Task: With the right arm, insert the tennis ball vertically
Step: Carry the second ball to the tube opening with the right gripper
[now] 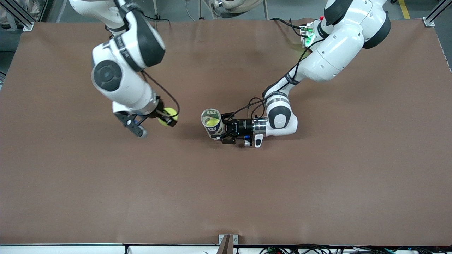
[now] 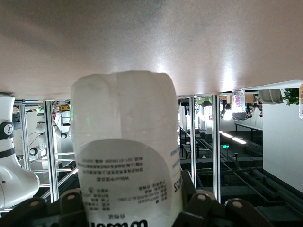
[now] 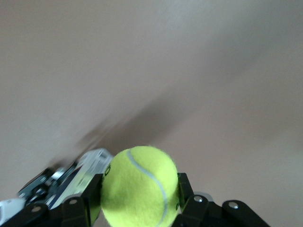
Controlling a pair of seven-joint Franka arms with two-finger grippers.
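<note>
On the brown table (image 1: pixel 226 197), in the front view, a clear tube (image 1: pixel 212 123) is seen upright near the middle, its open mouth toward the camera. One tennis ball (image 1: pixel 213 122) is visible inside it, though how deep it sits cannot be made out. The left gripper (image 1: pixel 226 131) is placed around the tube from the side of the left arm's end; whether its fingers press the tube wall or stand just off it cannot be told. The right gripper (image 1: pixel 168 118) is held over bare table toward the right arm's end, well apart from the tube, clenched on a second tennis ball (image 1: pixel 168 115). Part of that ball is covered by the fingers.

In the left wrist view, the tube (image 2: pixel 125 151) fills the centre, with a printed label facing the camera; the label text is too small to read. The tube's lower part is cut off by the frame edge. Only the finger bases (image 2: pixel 208 208) are shown, so the contact is hidden.

In the right wrist view, the second tennis ball (image 3: pixel 139 187) is seen gripped between both fingers (image 3: pixel 185 191), its white seam visible. The tube (image 3: pixel 87 172) appears blurred and partly hidden by the ball.
</note>
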